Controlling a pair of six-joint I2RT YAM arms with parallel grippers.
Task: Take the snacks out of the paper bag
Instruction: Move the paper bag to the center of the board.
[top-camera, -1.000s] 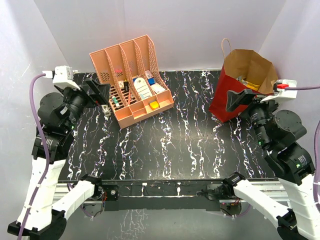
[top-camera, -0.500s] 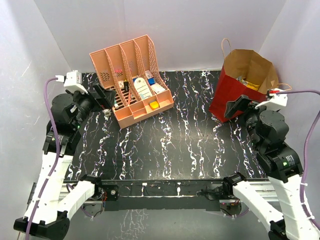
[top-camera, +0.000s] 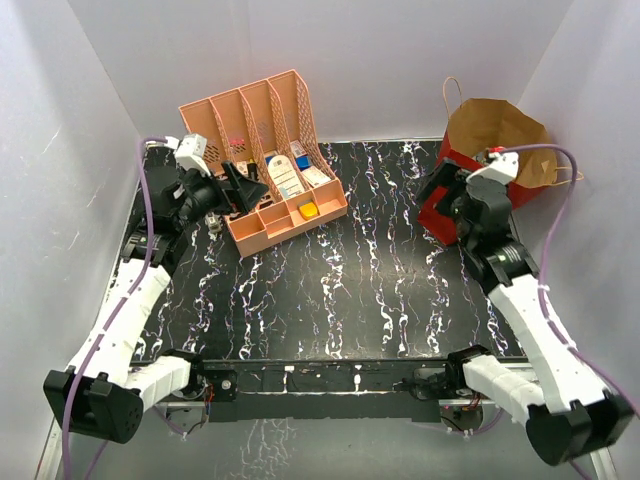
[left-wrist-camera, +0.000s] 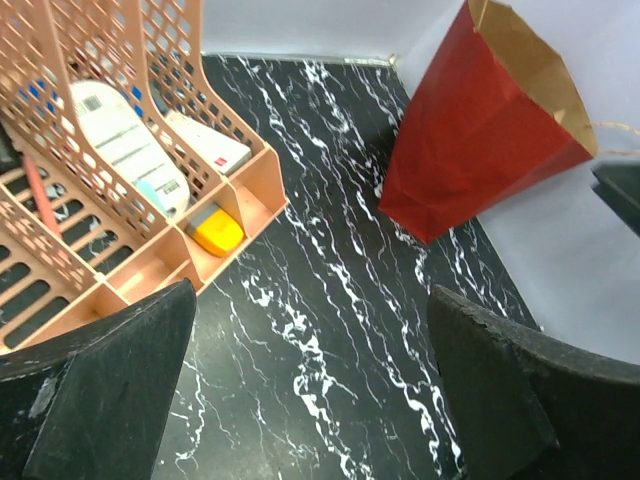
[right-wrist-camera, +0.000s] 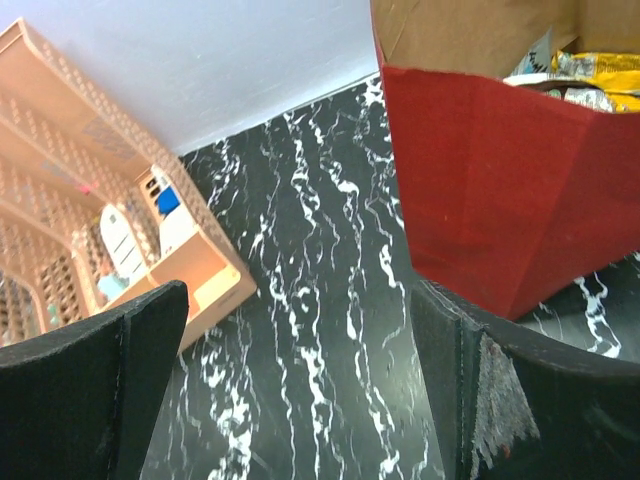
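Standing paper bag (right-wrist-camera: 490, 180), snacks (right-wrist-camera: 600, 72) inside

Bright, diffuse overhead light leaves only faint, soft shadows on the worktop (top-camera: 330, 300), and all views are sharp, though the wrist views stretch at the edges and soften close up.

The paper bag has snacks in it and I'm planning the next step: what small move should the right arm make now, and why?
Probably raise the right claw and bring it over the paper bag's open mouth. The claw is open and empty, facing the bag's red wall from beside it, while the snacks lie inside, just below the rim.
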